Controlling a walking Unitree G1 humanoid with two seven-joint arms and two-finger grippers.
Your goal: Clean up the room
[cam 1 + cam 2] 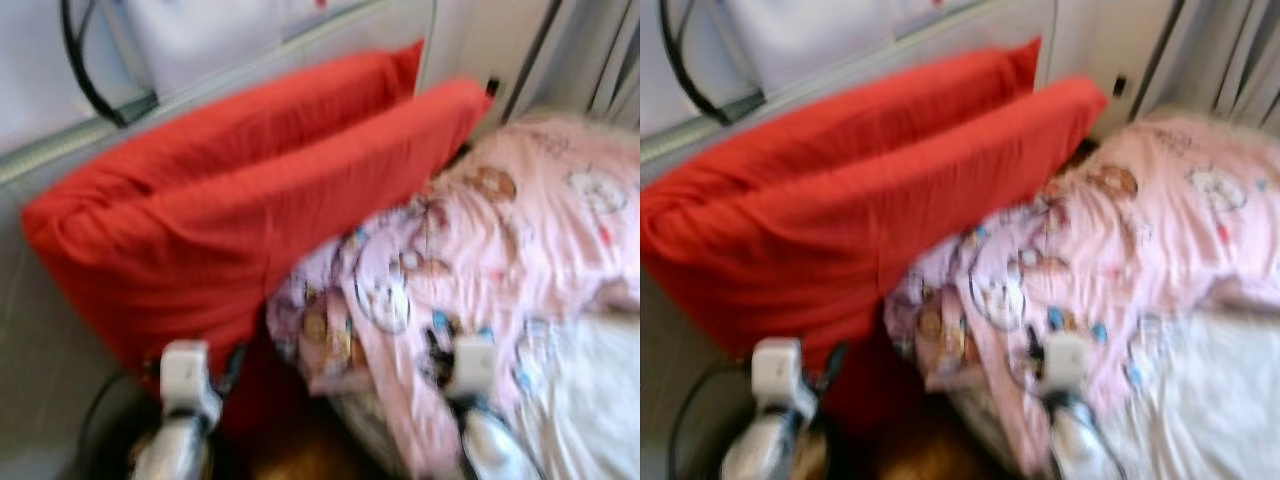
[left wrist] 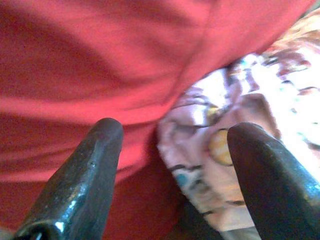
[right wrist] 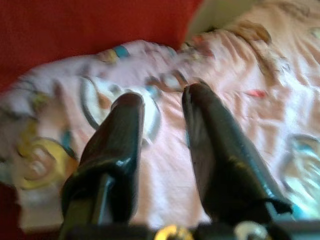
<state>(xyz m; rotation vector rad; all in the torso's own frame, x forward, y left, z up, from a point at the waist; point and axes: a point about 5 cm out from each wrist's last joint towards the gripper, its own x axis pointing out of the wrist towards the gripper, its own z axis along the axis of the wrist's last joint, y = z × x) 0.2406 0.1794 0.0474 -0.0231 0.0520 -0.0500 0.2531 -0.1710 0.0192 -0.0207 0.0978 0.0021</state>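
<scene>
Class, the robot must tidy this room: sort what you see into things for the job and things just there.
For the job:
- red pillows
- pink blanket
- left gripper, fingers apart
- right gripper, fingers nearly together

Just there:
- black cable
- curtain

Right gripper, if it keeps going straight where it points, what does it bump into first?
Most likely the pink cartoon blanket: the right gripper, fingers a little apart, points straight at it. The blur hides how near.

light: bright, even | blur: motion smear in all views | shadow: dark floor gap below the pillows
</scene>
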